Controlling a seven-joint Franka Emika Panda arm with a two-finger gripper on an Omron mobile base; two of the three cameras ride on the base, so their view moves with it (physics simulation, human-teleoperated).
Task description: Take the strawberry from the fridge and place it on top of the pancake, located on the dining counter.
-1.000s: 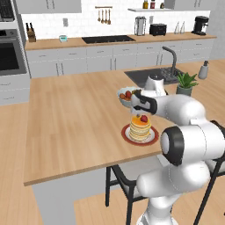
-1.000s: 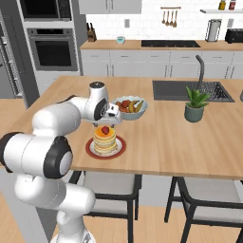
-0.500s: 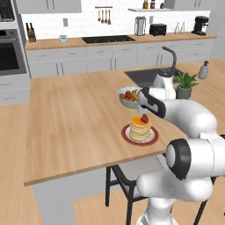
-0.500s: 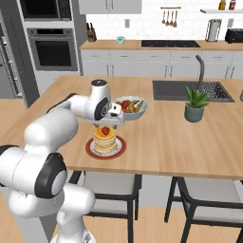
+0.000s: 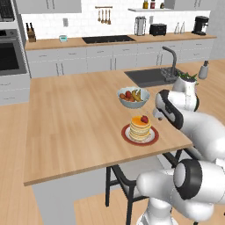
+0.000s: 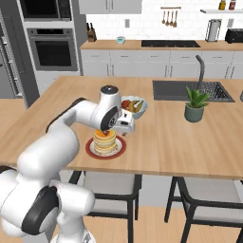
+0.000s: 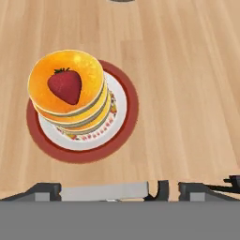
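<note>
Comparing with a second ago, we find the gripper [image 5: 159, 115] has withdrawn right of centre, jaws spread and empty. The strawberry [image 7: 65, 86] rests atop the pancake [image 7: 69, 89], upper left of the hand view; placement appears complete.

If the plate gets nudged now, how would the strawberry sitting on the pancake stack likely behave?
The strawberry lies on its side on the pancake stack's glossy orange top, so it would probably slide or roll. It looks small and light, so a slight jolt might shift it. It sits fairly central, so it may not fall off the plate.
</note>
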